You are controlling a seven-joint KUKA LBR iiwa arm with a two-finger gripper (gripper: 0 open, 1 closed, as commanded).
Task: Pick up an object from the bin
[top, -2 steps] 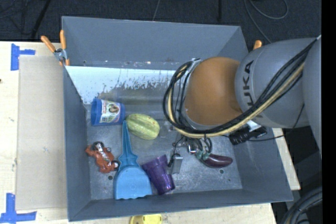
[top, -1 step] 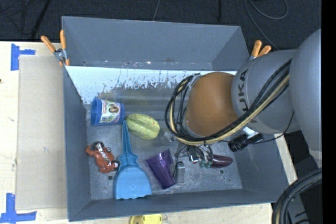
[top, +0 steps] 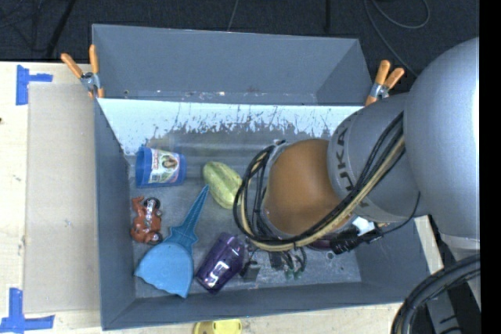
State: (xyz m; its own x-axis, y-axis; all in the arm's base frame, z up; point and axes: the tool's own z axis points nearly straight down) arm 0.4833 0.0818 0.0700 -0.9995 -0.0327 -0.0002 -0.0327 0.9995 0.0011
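Object nearest to the gripper (top: 288, 266) is a purple boxy thing (top: 221, 262). It is lying tilted on the floor of the bin (top: 109, 246), just beside the gripper, on the side away from the arm. The gripper is sitting low in the bin under the orange cover (top: 301, 184) and the black cables (top: 249, 195) of the wrist, and these are hiding most of it. I cannot tell if it is released or clenched, and I am not seeing anything held in it.

Beyond the purple thing, further from the gripper, a blue scoop (top: 168, 266) is lying flat. Its wide end is almost touching the purple thing and its handle is pointing up toward a yellow-green oblong piece (top: 222, 182), which is resting near the cable loop. Well apart from the gripper, past the scoop, a small orange-brown figure (top: 146, 219) and a blue cup on its side (top: 159, 167) are lying.

I am judging that the pick is not yet secured. Several things could be going wrong from here. The gripper is standing beside the purple thing, not over it, so a closing here may be catching only a corner or nothing. The thing is tilted and looking smooth, so it may be slipping out. If it is pushed, it may be sliding into the scoop and dragging it. The hanging cables may also be brushing the yellow-green piece.
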